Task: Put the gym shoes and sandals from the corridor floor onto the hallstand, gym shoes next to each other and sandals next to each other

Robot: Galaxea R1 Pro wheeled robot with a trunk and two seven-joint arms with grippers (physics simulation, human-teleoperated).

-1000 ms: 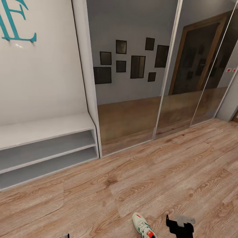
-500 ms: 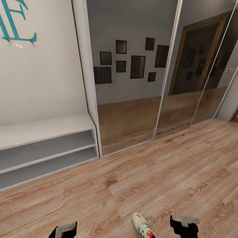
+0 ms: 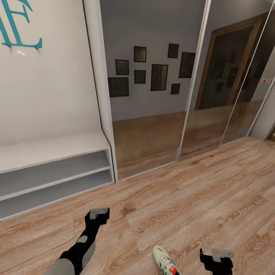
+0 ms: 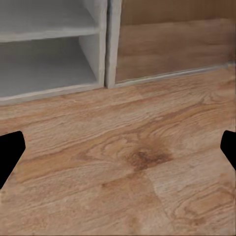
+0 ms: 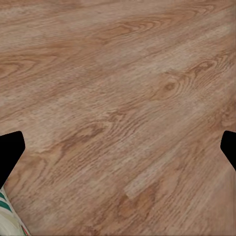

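floor (image 3: 198, 198): grained matt wood | wardrobe doors (image 3: 152, 84): glossy mirror | hallstand (image 3: 49, 164): smooth matt grey

Below me runs the corridor floor (image 3: 198, 198), light brown wood planks with dark knots and strong grain. One white gym shoe (image 3: 165, 261) with green stripes and a red-orange tongue lies flat on it near the lower edge of my head view, toe pointing away from me. Against the wall on my left stands the hallstand (image 3: 53, 168), resting on the planks, its flat top and two open shelf rows bare. Mirrored wardrobe doors (image 3: 152, 95) meet the floor just beside it.
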